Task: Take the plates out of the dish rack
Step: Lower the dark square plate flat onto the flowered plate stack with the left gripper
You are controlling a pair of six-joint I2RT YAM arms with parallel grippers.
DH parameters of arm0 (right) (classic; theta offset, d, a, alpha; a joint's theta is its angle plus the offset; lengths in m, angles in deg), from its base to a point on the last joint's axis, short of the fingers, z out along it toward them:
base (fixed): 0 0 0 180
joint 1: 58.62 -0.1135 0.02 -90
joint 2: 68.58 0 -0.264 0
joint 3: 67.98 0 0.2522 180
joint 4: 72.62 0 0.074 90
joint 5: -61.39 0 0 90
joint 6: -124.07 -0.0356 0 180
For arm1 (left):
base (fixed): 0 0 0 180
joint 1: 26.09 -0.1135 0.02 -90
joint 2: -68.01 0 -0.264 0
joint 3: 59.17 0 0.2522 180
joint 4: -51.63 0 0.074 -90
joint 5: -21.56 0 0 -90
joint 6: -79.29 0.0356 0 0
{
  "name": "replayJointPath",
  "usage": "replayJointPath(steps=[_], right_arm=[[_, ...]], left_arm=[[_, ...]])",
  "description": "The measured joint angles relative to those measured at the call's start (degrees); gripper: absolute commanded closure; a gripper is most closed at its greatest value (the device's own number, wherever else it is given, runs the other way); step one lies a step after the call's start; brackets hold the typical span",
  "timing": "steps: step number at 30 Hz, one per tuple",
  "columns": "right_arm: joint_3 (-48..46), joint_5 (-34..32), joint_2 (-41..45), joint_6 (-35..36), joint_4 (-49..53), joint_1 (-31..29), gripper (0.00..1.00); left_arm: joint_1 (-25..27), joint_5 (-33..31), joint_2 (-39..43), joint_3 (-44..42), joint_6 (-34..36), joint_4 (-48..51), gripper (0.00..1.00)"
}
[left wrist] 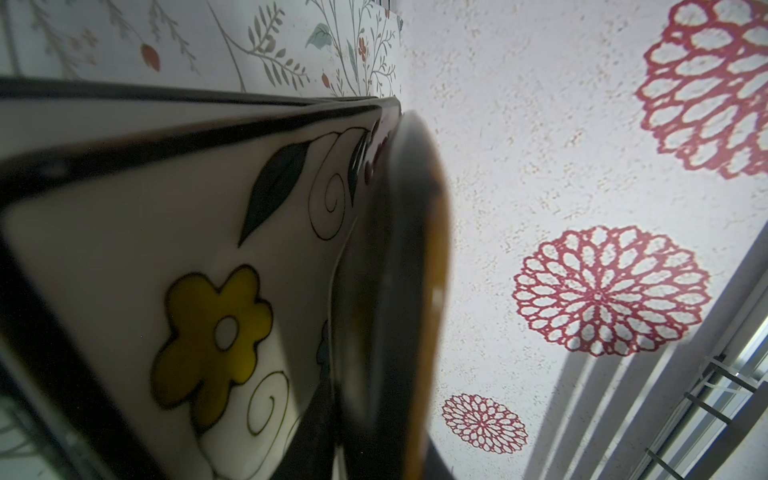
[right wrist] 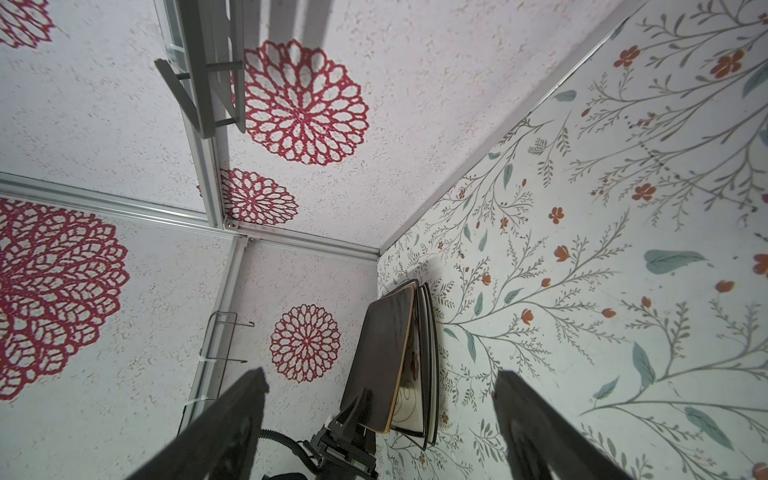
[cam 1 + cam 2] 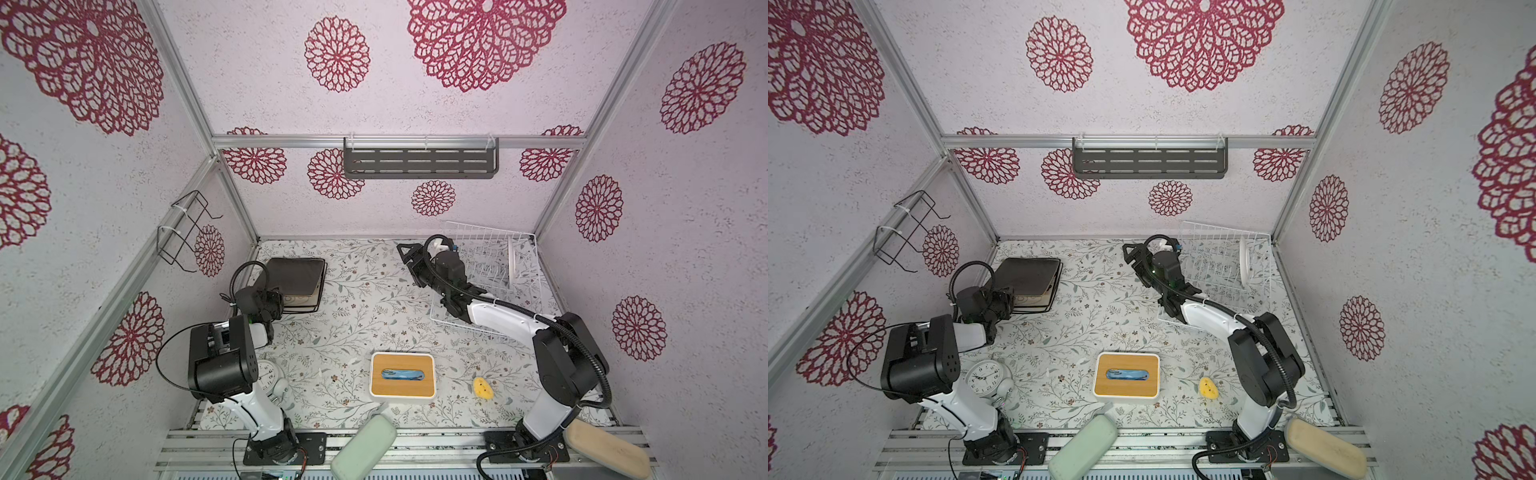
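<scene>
Right fingers (image 2: 216, 428) wide apart, empty; left fingers (image 2: 353, 413) at edge of dark top plate (image 2: 378, 353), grip unclear

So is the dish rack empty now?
Not empty. In both top views one white plate stands on edge between the tines of the dish rack.

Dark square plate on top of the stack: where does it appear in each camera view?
In a top view: dark square plate at the rear left of the table.
In a top view: the same place.
Left wrist: a blurred dark edge across the middle, very close.
Right wrist: mid-picture, seen nearly edge-on, farther away.
Shared landmark: the cream flowered plate directly under it.
</scene>
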Motion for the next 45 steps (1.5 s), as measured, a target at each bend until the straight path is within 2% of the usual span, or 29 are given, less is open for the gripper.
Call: replayJointPath(steps=[7,13,21,30,34,45], right_arm=[[0.00,-0.02,0.00,0.09,0.13,0.00,0.12],[-1.88,-0.17,0.96,0.46,0.52,0.00,0.12],[-1.88,-0.20,1.07,0.50,0.81,0.00,0.12],[-2.60,-0.20,2.27,0.50,0.15,0.00,0.12],[-3.43,-0.20,2.60,0.50,0.07,0.04,0.12],[-3.76,-0.22,2.60,0.50,-0.11,0.26,0.12]], left_arm=[[0.00,0.00,1.77,0.00,0.63,0.98,0.59],[0.11,0.07,2.47,0.00,0.70,2.51,0.55],[0.37,0.35,3.96,0.00,1.62,5.64,0.42],[0.50,0.96,5.03,1.70,3.58,11.32,0.36],[0.66,0.90,5.84,3.48,5.75,16.74,0.33],[0.74,2.25,5.73,7.17,9.62,23.56,0.31]])
